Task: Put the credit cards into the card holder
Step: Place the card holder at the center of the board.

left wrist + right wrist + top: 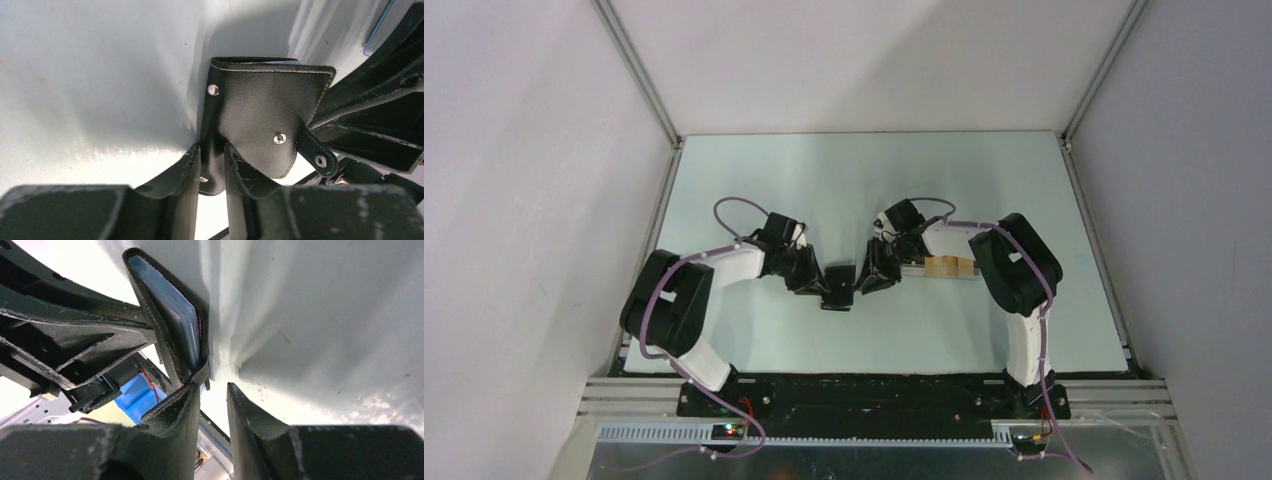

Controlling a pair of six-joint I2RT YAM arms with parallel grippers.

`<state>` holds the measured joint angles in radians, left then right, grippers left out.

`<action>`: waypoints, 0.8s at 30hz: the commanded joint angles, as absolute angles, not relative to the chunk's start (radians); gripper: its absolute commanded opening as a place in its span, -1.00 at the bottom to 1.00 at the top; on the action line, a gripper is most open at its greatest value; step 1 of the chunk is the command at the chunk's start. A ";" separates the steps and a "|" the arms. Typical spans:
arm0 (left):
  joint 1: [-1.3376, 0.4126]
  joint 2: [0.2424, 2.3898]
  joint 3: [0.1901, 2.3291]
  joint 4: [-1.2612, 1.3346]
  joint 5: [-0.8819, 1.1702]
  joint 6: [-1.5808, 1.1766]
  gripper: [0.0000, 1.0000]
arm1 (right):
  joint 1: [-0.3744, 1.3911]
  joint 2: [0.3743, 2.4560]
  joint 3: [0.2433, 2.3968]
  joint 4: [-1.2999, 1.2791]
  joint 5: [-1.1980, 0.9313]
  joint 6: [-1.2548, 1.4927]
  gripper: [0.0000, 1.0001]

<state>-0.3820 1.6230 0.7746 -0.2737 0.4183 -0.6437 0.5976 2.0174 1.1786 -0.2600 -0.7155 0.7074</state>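
Observation:
The black card holder [837, 287] rests on the table's middle, between both grippers. My left gripper [212, 161] is slightly open at its stitched edge, and its flap with a stud [265, 112] spreads out beyond the fingers. In the right wrist view the holder [165, 332] gapes slightly and shows its blue lining. My right gripper [214, 390] is open by a narrow gap with nothing in it. Its left fingertip [192, 390] touches the holder's lower corner. Orange-yellow credit cards [951, 266] lie just right of the right gripper [869, 280].
The cards rest on a pale flat tray [916, 269], partly hidden under the right arm [1014, 262]. Metal frame rails [649, 235] run along the table's left and right edges. The arm bases sit at the near edge.

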 commanded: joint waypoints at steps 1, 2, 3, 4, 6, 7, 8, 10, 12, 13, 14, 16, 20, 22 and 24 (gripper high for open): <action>-0.385 1.628 0.775 -0.259 0.396 -0.620 -0.32 | 0.603 1.948 1.179 -0.261 -0.742 0.701 -0.37; -0.380 1.616 0.771 -0.257 0.396 -0.621 -0.31 | 0.602 1.948 1.179 -0.265 -0.745 0.698 -0.37; -0.376 1.609 0.768 -0.257 0.402 -0.620 -0.29 | 0.600 1.948 1.178 -0.266 -0.748 0.696 -0.37; -0.368 1.599 0.762 -0.256 0.407 -0.620 -0.28 | 0.599 1.948 1.177 -0.264 -0.752 0.696 -0.37; -0.354 1.593 0.757 -0.249 0.430 -0.619 -0.28 | 0.601 1.948 1.177 -0.250 -0.763 0.701 -0.37; -0.344 1.592 0.755 -0.246 0.452 -0.618 -0.29 | 0.603 1.949 1.177 -0.236 -0.772 0.704 -0.37; -0.341 1.594 0.751 -0.236 0.473 -0.619 -0.29 | 0.604 1.950 1.177 -0.230 -0.776 0.708 -0.37; -0.326 1.600 0.742 -0.219 0.503 -0.624 -0.33 | 0.602 1.953 1.177 -0.226 -0.783 0.704 -0.38; -0.314 1.601 0.734 -0.209 0.510 -0.628 -0.36 | 0.599 1.952 1.177 -0.256 -0.766 0.683 -0.38; -0.309 1.599 0.732 -0.208 0.509 -0.628 -0.36 | 0.597 1.948 1.177 -0.291 -0.743 0.674 -0.38; -0.308 1.598 0.729 -0.206 0.503 -0.627 -0.37 | 0.594 1.943 1.174 -0.307 -0.733 0.657 -0.38; -0.307 1.591 0.725 -0.206 0.493 -0.626 -0.36 | 0.588 1.934 1.158 -0.311 -0.732 0.653 -0.38; -0.307 1.586 0.724 -0.205 0.494 -0.627 -0.36 | 0.579 1.927 1.133 -0.261 -0.750 0.676 -0.38; -0.308 1.592 0.725 -0.203 0.497 -0.624 -0.37 | 0.578 1.934 1.131 -0.221 -0.779 0.699 -0.38; -0.308 1.598 0.727 -0.202 0.503 -0.623 -0.37 | 0.580 1.938 1.132 -0.182 -0.797 0.714 -0.38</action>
<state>-0.3119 1.6154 0.7338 -0.2211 0.4984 -0.6449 0.5861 1.9743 1.1332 -0.2565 -0.7494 0.6846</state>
